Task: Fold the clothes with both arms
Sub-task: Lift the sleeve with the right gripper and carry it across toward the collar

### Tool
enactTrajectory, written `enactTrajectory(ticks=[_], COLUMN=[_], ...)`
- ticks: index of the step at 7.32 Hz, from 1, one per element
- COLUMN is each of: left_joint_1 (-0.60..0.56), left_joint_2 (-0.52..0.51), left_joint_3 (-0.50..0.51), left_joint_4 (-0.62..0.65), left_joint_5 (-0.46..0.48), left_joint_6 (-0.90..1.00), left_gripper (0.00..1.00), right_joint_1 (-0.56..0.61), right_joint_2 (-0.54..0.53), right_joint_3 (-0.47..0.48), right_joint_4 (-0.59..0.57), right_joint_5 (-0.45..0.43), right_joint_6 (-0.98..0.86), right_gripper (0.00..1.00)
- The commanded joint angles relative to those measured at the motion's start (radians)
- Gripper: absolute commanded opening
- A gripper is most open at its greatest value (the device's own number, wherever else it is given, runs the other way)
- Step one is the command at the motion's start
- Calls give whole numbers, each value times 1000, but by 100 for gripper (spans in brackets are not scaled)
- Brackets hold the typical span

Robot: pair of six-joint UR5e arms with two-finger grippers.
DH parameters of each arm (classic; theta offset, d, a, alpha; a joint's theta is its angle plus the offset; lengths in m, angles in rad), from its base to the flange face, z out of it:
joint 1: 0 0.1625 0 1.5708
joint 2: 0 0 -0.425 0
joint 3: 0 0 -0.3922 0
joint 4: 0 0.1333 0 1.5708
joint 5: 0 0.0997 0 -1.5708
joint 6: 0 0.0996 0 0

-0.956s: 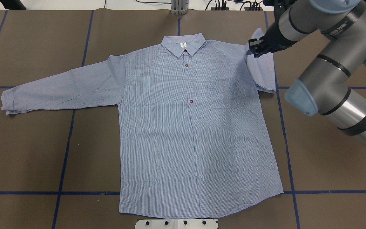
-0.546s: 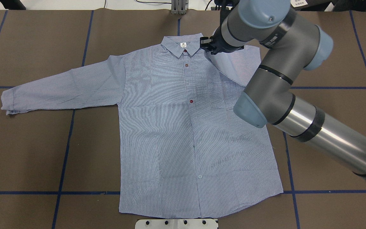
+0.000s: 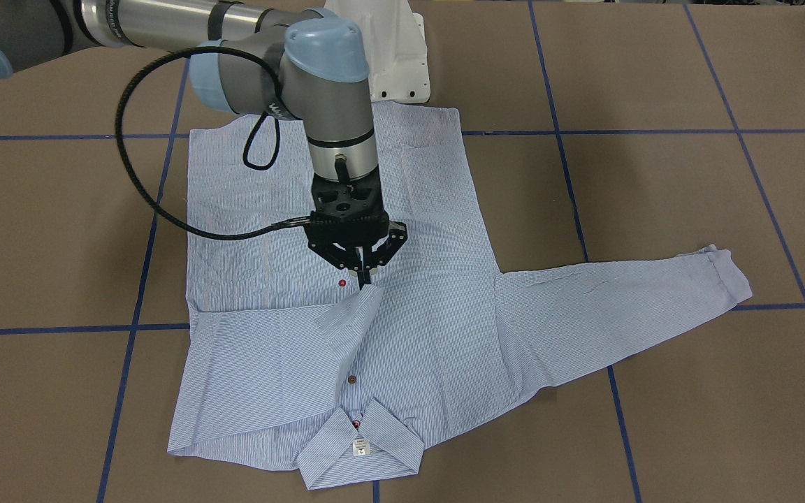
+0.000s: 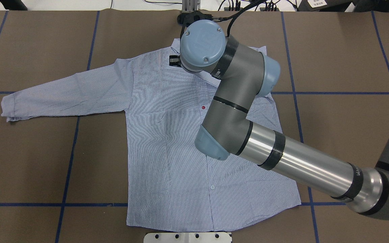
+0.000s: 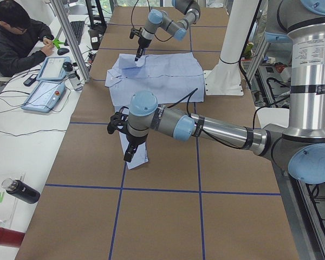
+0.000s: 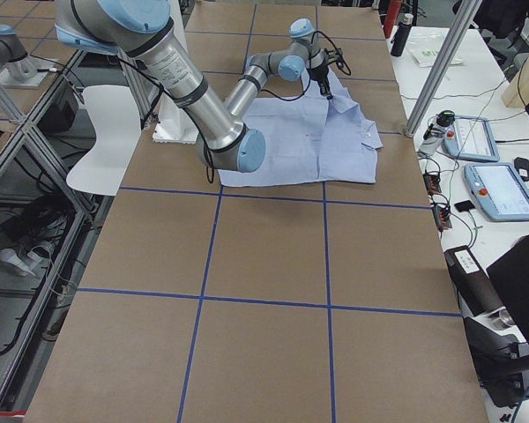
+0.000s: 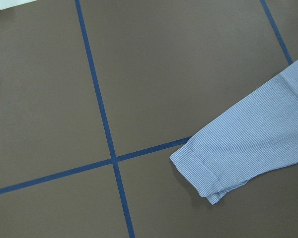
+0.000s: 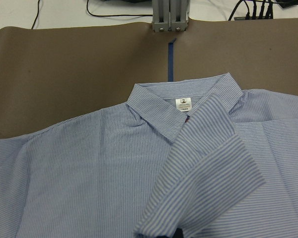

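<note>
- Right gripper (image 3: 361,274): fingers pinched narrow on the folded sleeve cuff (image 3: 348,307), which is held up above the shirt (image 3: 416,328)
- Left gripper (image 5: 129,156): cannot tell its fingers' state; it is nearer the outstretched sleeve cuff (image 7: 208,166)

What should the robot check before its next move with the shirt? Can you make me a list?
1. Right gripper pinching the right sleeve: ok.
2. Right sleeve laid across the shirt front: not yet.
3. Left sleeve flat and stretched out: ok.
4. Left gripper near that sleeve's end: ok.
5. Left gripper open, ready to grab: cannot tell.
6. Collar lying flat: ok.
</note>
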Motion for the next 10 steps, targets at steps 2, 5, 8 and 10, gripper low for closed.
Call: enactTrajectory(ticks=[2,5,8,10], left_joint_1=[0,0,0,0], left_joint_2=[0,2,2,0], left_joint_3=[0,-1,-1,-3], left_joint_4=[1,1,1,1], left_joint_5=[1,-1,1,-1], left_joint_6=[-3,-3,-3,-3], left_gripper=[100,100,100,100], right_joint_1=[-80,-86,-7,12], right_joint_2=[173,218,143,25], right_joint_3=[-239,-270,-254,-258], right_joint_4=[4,3,64,325], right_joint_5=[-109,-130,6,50], right_joint_6=[20,5,-66,-23], right_gripper=[98,100,99,99])
